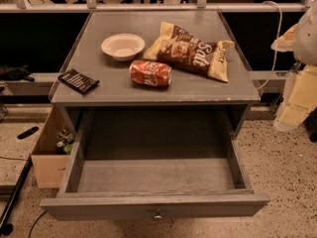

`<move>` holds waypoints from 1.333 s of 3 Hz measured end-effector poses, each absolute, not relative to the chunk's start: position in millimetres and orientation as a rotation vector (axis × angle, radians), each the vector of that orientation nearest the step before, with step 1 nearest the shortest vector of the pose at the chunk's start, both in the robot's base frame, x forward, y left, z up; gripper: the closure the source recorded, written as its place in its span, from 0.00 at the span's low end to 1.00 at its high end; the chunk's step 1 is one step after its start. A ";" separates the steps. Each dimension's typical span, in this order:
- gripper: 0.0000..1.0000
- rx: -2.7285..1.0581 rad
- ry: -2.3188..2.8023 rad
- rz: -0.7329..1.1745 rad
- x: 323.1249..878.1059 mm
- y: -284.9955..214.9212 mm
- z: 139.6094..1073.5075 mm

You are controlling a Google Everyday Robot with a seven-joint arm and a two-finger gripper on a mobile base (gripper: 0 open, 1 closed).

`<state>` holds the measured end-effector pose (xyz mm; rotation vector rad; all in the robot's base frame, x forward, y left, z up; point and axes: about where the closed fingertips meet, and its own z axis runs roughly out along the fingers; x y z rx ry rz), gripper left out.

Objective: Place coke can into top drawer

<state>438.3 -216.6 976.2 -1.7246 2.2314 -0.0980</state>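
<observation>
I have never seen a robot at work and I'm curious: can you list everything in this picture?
coke can: one, red, lying on its side near the front of the cabinet top
chip bag: one, brown and cream, behind and right of the can
bowl: one, white, left of the bag
flat packet: one, black, at the top's front left corner
cabinet: one, grey, centre of view
top drawer: one, grey, pulled open under the top
cardboard box: one, tan, on the floor left of the drawer, small items inside
pincer: one, cream, at the right edge beside the cabinet, well apart from the can
</observation>
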 end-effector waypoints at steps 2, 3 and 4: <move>0.00 -1.883 1.967 0.019 498.7 -163.0 974.6; 0.00 -1.927 1.790 0.205 554.8 -114.2 965.5; 0.00 -1.847 1.681 0.475 596.5 -79.5 946.8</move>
